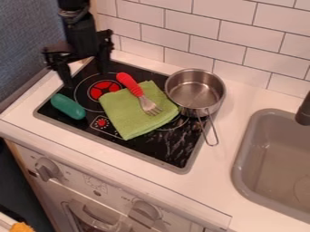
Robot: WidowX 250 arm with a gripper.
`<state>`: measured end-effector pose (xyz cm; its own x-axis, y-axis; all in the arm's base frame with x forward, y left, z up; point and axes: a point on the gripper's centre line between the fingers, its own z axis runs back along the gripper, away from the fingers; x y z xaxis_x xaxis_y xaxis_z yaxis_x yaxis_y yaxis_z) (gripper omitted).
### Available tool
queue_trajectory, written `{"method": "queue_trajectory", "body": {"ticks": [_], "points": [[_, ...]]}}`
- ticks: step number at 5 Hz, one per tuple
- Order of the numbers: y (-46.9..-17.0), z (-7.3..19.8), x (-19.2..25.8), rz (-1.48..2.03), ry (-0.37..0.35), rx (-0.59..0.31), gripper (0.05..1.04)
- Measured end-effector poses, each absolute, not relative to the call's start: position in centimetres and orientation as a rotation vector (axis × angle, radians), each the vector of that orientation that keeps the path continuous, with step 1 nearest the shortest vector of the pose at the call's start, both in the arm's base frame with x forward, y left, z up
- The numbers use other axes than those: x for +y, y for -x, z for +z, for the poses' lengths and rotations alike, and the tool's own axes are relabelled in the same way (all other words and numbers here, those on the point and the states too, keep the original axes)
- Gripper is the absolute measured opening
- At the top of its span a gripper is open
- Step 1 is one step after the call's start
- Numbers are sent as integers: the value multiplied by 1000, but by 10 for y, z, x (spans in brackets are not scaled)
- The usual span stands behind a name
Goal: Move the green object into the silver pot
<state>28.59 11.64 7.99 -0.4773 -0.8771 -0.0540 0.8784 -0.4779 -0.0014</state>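
Note:
The gripper [86, 80] hangs over the back left corner of the stove, its two fingers spread apart with nothing between them. In front of it and slightly to its left, a dark green rounded object [68, 107] lies on the stove's left edge. A silver pot [195, 90] stands upright at the stove's back right, its inside bare and its wire handle pointing toward the front. Between the two lies a light green cloth [130, 113], flat on the stovetop.
A fork with a red handle [129, 84] rests on the cloth. The black stovetop [163, 147] sits in a white counter [209, 181]. A grey sink [242, 156] is at the right, with a dark faucet [304, 111] over it. A tiled wall [218, 31] stands behind.

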Motion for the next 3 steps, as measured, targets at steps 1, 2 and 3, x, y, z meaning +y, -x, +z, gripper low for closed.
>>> {"method": "queue_trajectory", "body": {"ticks": [1, 2, 3], "points": [[-280, 74, 124, -2030, -68, 38, 999], [-270, 59, 132, -1964, -58, 36, 999], [-269, 42, 134, -1925, -49, -14, 999]]}}
